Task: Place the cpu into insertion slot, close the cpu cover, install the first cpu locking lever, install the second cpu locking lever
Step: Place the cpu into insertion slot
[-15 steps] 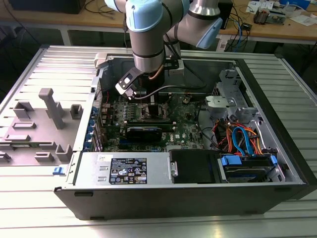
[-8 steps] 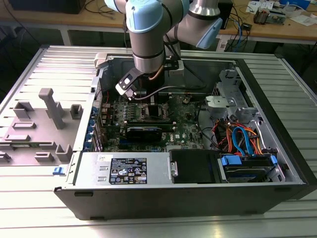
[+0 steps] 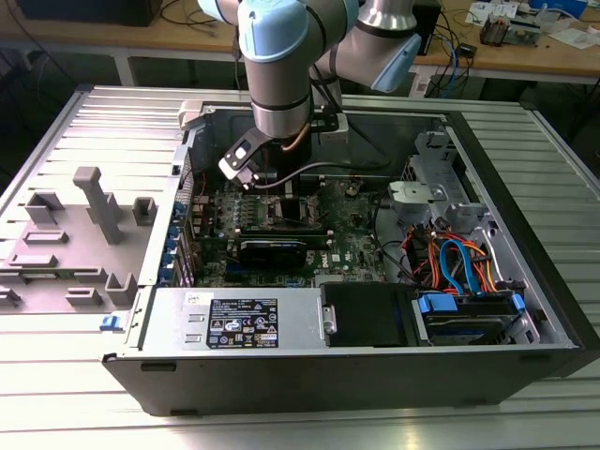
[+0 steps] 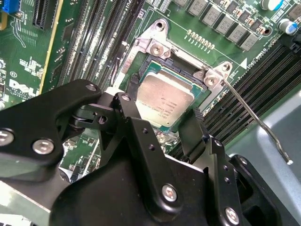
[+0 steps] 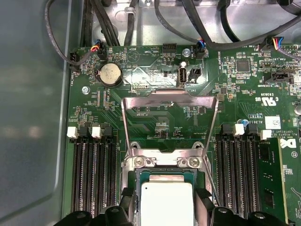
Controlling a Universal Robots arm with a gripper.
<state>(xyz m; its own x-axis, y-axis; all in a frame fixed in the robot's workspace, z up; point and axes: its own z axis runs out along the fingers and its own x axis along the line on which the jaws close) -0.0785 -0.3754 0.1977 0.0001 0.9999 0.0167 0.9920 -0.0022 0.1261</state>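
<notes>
The gripper [image 4: 165, 110] is found lowered over the slot [image 4: 176, 69] of the board [image 5: 244, 80]. Its fingers [image 5: 128, 200] are drawn in against two opposite edges of the cpu [image 4: 164, 96], which is judged to be held between them; in both wrist views the fingertips are seen hard by those edges. The cpu is seen lying square within the slot's dark rim, silver top up and level with the board, directly between the fingertips. Whether it is fully bedded on the contacts or a shade above them cannot be told. The step in hand is therefore assessed as the first, placement of the cpu, at or close to its end. The cover [image 5: 170, 94] is noted swung up on its hinge just beyond the slot, the board visible through its window, so closing has not been done. One lever [image 4: 256, 118] is observed unlatched, angled up and away from a corner of the slot over the memory slots [image 5: 89, 174]; neither locking step is taken as begun. Any move from this position is judged to call for a level chip, no sideways drag across the contact field, and fingers kept clear of the raised cover and the loose lever.
</notes>
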